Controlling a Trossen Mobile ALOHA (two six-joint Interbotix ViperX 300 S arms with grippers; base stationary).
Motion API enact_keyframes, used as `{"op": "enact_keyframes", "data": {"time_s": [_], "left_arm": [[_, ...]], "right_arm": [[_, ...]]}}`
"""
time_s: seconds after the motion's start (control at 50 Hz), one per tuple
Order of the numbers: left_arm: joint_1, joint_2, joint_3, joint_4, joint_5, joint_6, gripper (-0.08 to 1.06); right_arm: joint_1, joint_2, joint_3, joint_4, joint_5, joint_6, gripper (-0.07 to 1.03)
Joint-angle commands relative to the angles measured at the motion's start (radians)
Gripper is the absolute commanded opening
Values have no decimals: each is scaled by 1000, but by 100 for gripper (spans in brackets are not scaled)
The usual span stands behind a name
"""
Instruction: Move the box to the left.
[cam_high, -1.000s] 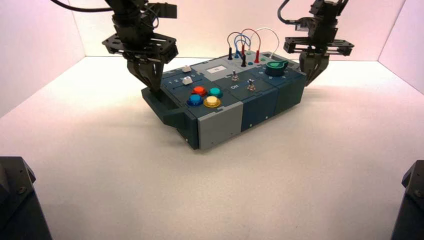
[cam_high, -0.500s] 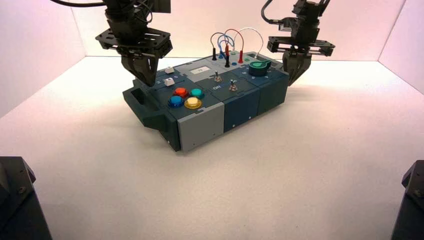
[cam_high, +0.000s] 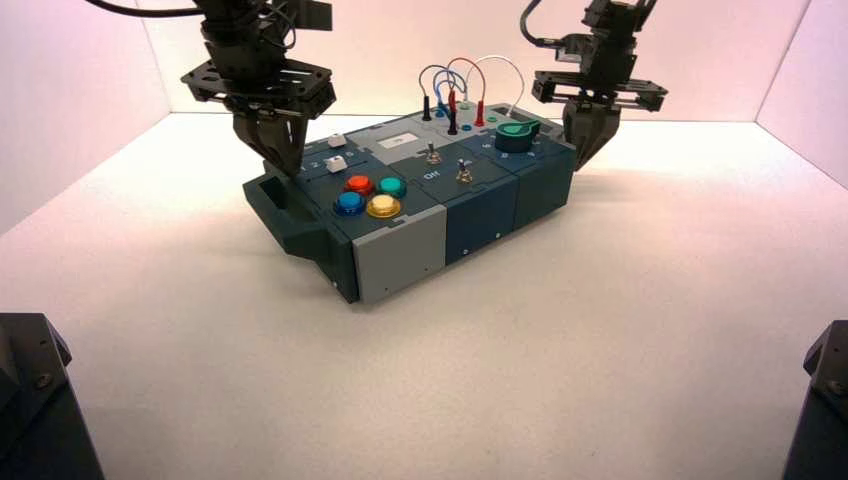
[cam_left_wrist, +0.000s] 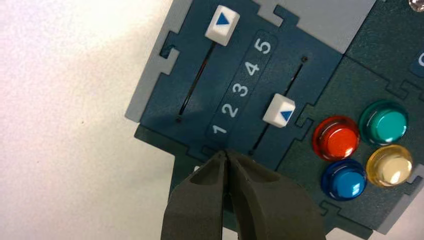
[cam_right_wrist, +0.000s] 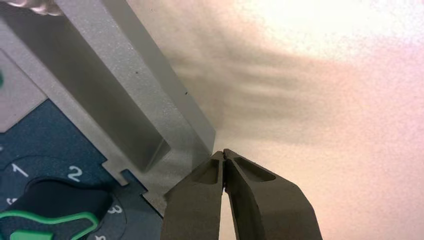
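A dark-teal and grey rectangular panel box (cam_high: 480, 222) sits at an angle on a pale table (cam_high: 560, 380), between the two arms of a Mobile ALOHA robot, its near handle end toward the robot's left. The black left tool (cam_high: 287, 172), its fingertips together, is over that handle end, beside the panel with two white slider caps (cam_left_wrist: 222, 25); one cap stands next to the 5, the other partway along its track. The black right tool (cam_high: 578, 165), fingertips also together, is at the box's far right end, near the green knob (cam_high: 517, 135). Red, green, blue and yellow round buttons (cam_high: 383, 206) cluster at the near left corner, two metal toggle switches (cam_high: 464, 173) stand mid-panel, and blue, red and white wires (cam_high: 483, 62) loop above the grey section at the far side. The knob is ringed by white numerals.
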Motion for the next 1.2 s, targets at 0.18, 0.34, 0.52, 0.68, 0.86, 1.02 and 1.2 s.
{"op": "enact_keyframes", "data": {"time_s": [0.18,0.34,0.52,0.68,0.86,1.02,1.2], "left_arm": [[25,-46,2,3,11,5,-3],[38,-60,6,5,23,3,-3],[64,-94,31,3,32,-2,-3],[83,-115,49,5,38,-6,-3],[87,-120,58,3,55,-6,-3],[87,-124,69,5,60,-11,-3],[87,-152,83,3,66,-12,-3]], "right_arm": [[100,5,-55,28,23,0,-2],[124,18,-74,35,37,0,-2],[153,34,-97,37,51,0,-2],[175,51,-121,38,64,0,-2],[190,66,-132,44,69,-6,-2],[212,74,-135,55,69,-15,-2],[212,74,-132,49,69,-23,-2]]}}
